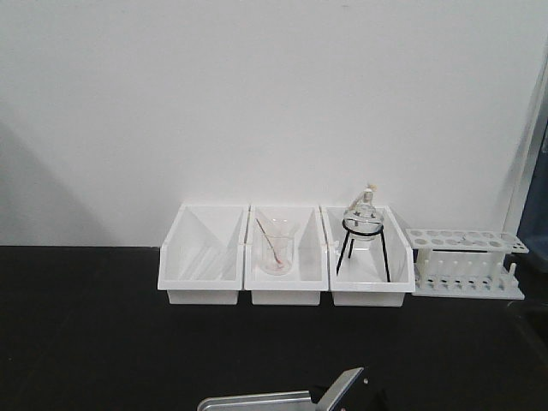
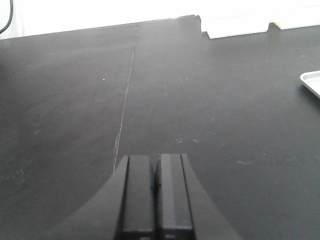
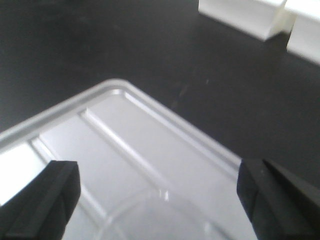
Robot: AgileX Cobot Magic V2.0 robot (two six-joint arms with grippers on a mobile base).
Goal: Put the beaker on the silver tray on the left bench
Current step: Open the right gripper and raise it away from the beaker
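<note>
The silver tray (image 3: 125, 115) lies on the black left bench (image 3: 75, 40), and its ridged floor fills the right wrist view. On the tray stands the clear beaker (image 3: 165, 220); only the curved rim shows, at the bottom edge. My right gripper (image 3: 158, 172) hangs open over it, with fingers wide on either side and clear of the glass. In the front view the silver tray (image 1: 257, 400) peeks in at the bottom. My left gripper (image 2: 156, 162) is shut on nothing above bare left bench (image 2: 210, 90), and a corner of the silver tray (image 2: 312, 82) shows to its right.
Three white bins (image 1: 204, 255) line the back wall. The middle bin holds a beaker with a rod (image 1: 276, 248), and the right bin holds a round flask on a tripod (image 1: 362, 223). A white test tube rack (image 1: 467, 261) stands to their right.
</note>
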